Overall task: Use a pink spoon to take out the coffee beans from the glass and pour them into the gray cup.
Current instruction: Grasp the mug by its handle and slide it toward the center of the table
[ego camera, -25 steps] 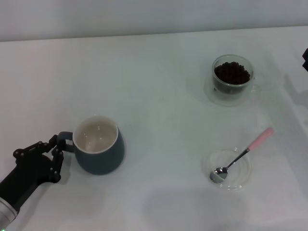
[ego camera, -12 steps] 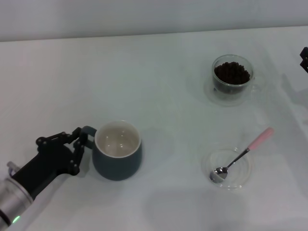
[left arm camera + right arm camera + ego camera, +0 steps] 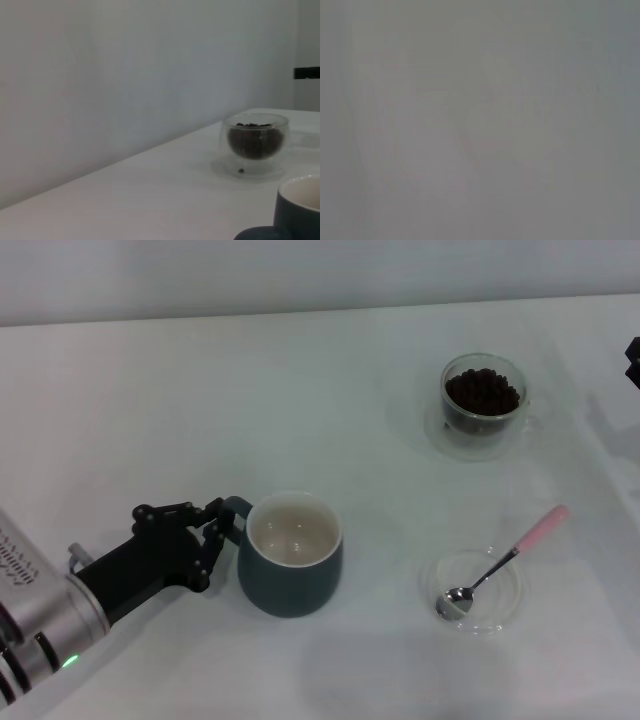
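The gray cup [image 3: 291, 566] stands upright on the white table left of centre; its inside shows no beans. My left gripper [image 3: 217, 530] is shut on the cup's loop handle at its left side. The cup's rim also shows in the left wrist view [image 3: 299, 206]. The glass [image 3: 483, 405] with coffee beans [image 3: 482, 392] stands at the back right; it also shows in the left wrist view [image 3: 255, 142]. The pink spoon [image 3: 503, 564] lies with its bowl in a clear saucer [image 3: 471, 592] at the front right. Only a dark edge of my right gripper [image 3: 634, 360] shows at the far right.
The table's far edge meets a plain wall at the back. Open table surface lies between the cup, the glass and the saucer. The right wrist view shows only a blank grey surface.
My left gripper has slid the gray cup to the right across the table, holding its handle. The glass, spoon and saucer have not moved.
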